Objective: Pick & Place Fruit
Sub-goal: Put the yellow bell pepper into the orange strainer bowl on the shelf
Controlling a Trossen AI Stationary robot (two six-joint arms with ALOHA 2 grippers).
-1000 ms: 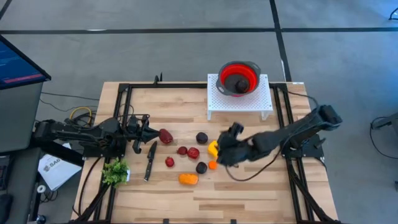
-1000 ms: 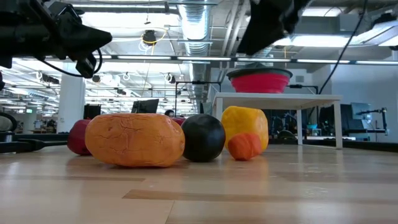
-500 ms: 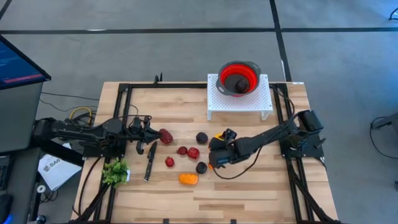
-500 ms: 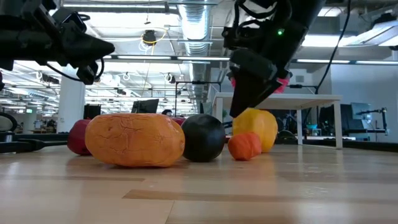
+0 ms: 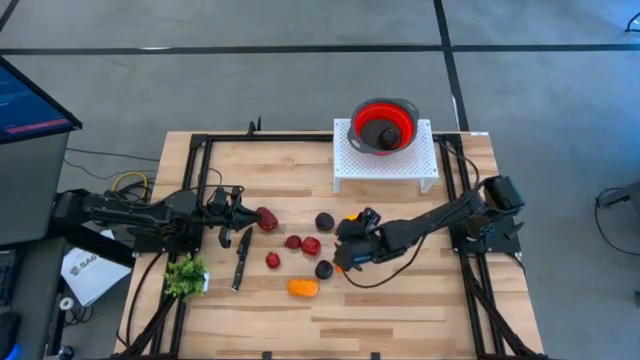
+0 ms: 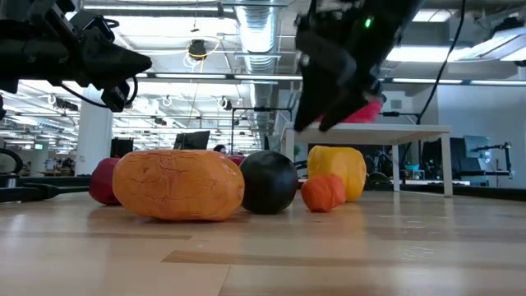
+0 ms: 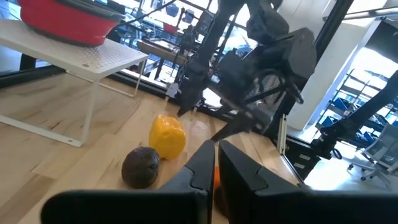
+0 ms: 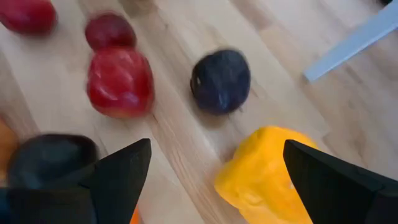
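Right end effector [image 5: 345, 243]: we see its fingers spread wide, empty, mid-frame in the high view.
Yellow fruit [image 8: 268, 167]: we see it off to one side, partly behind the right-hand finger.
Left end effector [image 5: 240, 212]: shut, farther off.

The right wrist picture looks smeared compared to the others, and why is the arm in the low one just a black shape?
Right wrist view: the red fruit and the dark purple fruit have soft, streaked edges, which looks like motion blur. Low view: bright ceiling lights behind leave the right gripper a dark silhouette, while the big orange fruit up close shows clear surface detail. High view: evenly lit, without strong glare.
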